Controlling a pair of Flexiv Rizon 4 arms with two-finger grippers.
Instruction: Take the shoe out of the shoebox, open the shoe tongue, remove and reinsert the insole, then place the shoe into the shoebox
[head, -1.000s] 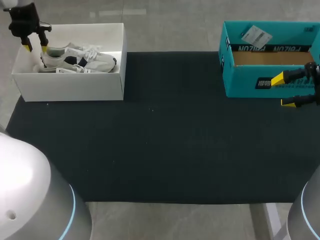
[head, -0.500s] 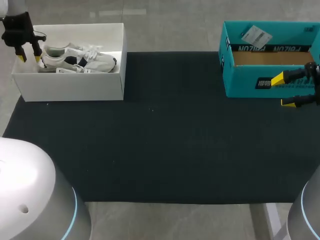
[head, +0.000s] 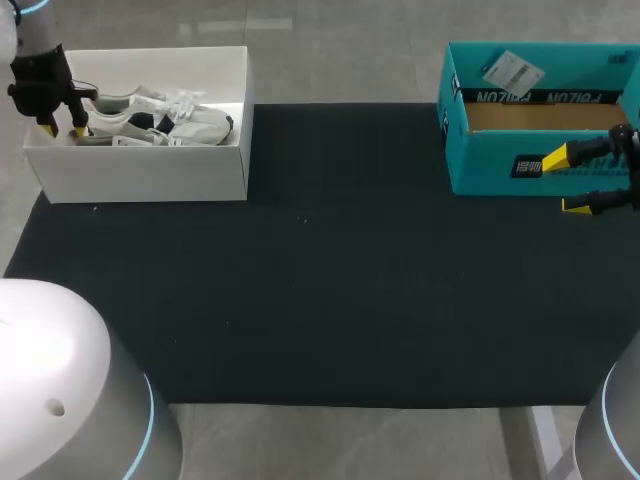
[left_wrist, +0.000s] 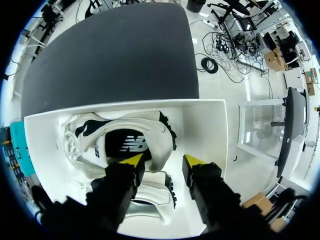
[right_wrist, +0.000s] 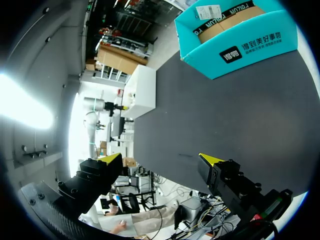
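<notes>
Head view: a shoe (head: 160, 118) lies inside the white shoebox (head: 150, 165), with the left gripper (head: 62, 128) lowered at its heel end.

The shoebox sits at the far left corner of the black mat (head: 320, 290). The white shoe with dark patches lies along the box's length, toe toward the middle of the table and heel toward the left gripper. In the left wrist view that gripper's jaws stand apart, one yellow tip over the heel edge and the other over bare box floor. The teal box (head: 500, 160) at far right holds a brown cardboard liner (head: 545, 117), with a paper label (head: 512, 72) on its back wall. The right gripper (head: 565, 182) hovers just in front of it, jaws wide apart, holding nothing.
</notes>
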